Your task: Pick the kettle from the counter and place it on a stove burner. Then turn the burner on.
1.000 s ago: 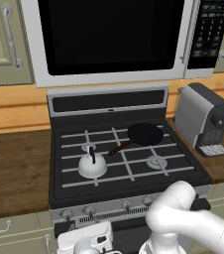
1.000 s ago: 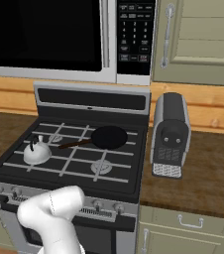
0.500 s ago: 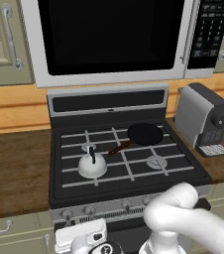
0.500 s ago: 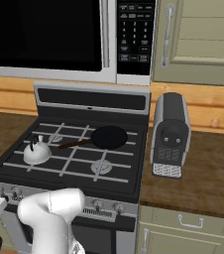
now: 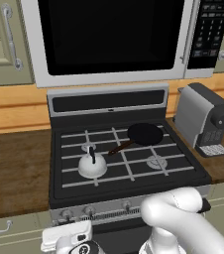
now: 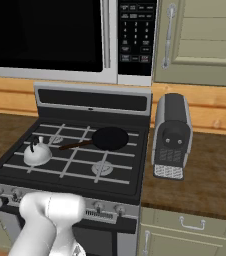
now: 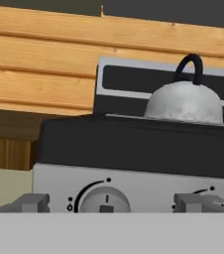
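Kettle sits upright on the front left burner of the black stove, its thin black handle standing up from the pale dome. From the right base camera the kettle shows at the left side of the grates, with the black frying pan on the rear burner behind and to its right, the pan's brown handle pointing toward the kettle without touching it. A grey coffee machine stands on the brown counter just right of the stove.

The gripper hangs low in front of the stove's control panel, level with the knobs, its fingers spread wide apart. It holds nothing and touches nothing. Between the two tips, the hand camera looks straight at a round knob on the silver front panel; the kettle rises above the stove edge, up and to the right. In the left base view the white hand shows at the bottom edge, below the knob row.
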